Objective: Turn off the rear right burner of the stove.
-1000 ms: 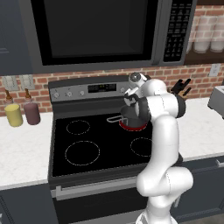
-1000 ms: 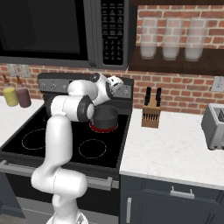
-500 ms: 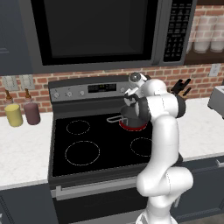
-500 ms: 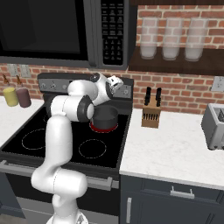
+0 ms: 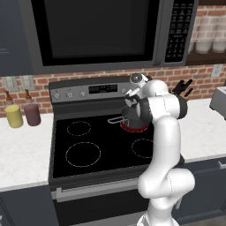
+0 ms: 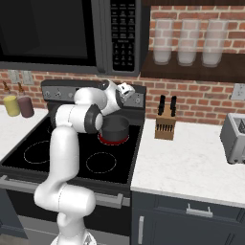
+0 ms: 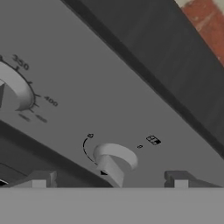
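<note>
Facing the steel control panel of the stove, the gripper had a small round knob straight ahead, sitting between its two fingertips without either one touching it. The jaws stood spread wide and held nothing. A larger dial lay off to one side. The rear right burner glowed red under a dark saucepan, below the hand and just in front of the panel. Judging by that alignment, a short advance would bring the fingers around the knob.
</note>
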### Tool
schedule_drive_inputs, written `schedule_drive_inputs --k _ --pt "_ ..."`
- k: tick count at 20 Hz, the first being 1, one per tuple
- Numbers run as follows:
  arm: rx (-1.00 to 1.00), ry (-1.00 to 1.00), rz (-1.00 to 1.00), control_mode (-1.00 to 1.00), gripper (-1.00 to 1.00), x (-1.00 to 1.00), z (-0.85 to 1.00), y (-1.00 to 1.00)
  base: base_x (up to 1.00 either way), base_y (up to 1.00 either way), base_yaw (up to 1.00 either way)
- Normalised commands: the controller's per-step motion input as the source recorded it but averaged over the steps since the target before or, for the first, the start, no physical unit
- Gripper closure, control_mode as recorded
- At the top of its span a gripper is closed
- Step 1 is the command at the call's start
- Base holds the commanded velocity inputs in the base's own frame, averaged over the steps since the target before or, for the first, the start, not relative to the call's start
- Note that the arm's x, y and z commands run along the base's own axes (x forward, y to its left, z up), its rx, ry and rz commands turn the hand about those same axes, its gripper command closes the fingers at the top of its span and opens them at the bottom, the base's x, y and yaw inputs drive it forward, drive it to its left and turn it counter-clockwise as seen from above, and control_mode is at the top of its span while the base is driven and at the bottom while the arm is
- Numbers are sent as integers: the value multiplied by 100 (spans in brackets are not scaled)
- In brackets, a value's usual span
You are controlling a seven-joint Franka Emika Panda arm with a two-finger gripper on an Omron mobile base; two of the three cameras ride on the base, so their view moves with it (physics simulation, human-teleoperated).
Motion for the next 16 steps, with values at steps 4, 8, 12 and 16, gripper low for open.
schedule_drive_inputs --k 4,8,12,16 --pt "0 -4 0 -100 -100 0 0 0 0 0 0" --pt "0 -8 0 -100 -100 0 0 0 0 0 0" --pt "0 -12 0 -100 -100 0 0 0 0 0 0" --pt "0 -7 0 -100 -100 0 -4 0 0 0 0"
